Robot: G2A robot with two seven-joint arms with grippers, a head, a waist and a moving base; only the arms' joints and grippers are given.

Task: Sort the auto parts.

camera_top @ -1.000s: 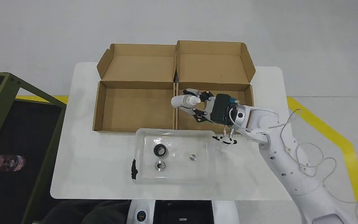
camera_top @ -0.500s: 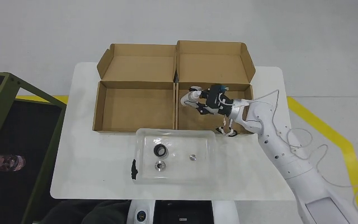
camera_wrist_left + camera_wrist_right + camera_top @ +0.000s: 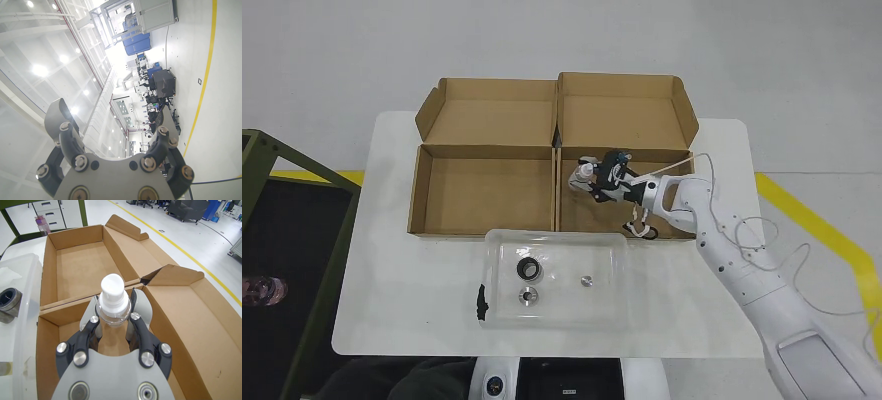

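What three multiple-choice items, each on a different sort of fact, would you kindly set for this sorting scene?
1. Where is the bottle? A on the floor; B over the right cardboard box; C on a shelf.
2. What colour is its cap? A black; B white; C yellow.
3. How is the left gripper? A open and empty; B shut on a spanner; C shut on a cloth.
Key: B, the right gripper holds it above that box's floor; B, the cap shows white in the right wrist view; A, its jaws stand apart with nothing between.
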